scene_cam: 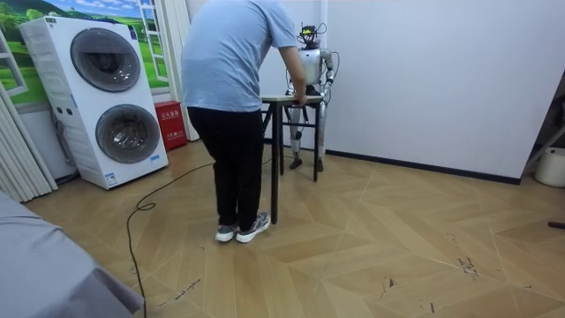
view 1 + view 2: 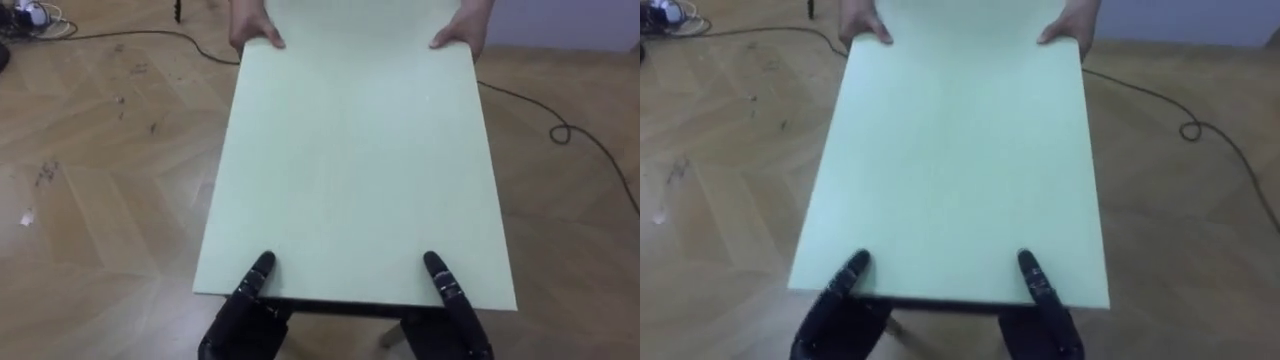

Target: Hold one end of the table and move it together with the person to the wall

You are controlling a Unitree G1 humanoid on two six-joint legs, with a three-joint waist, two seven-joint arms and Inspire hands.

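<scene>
Thumbs of the left robot hand (image 2: 245, 310) and right robot hand (image 2: 456, 308) pinch the near edge of the pale green rectangular desk (image 2: 350, 160), whose far corners a person's hands (image 2: 256, 30) grip, so moving well likely means matching their pace and keeping the top level.

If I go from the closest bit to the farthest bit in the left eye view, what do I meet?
Robot's left hand and right hand, side by side at the near edge → table, its pale green top → person's hand and other hand on the far edge.
</scene>
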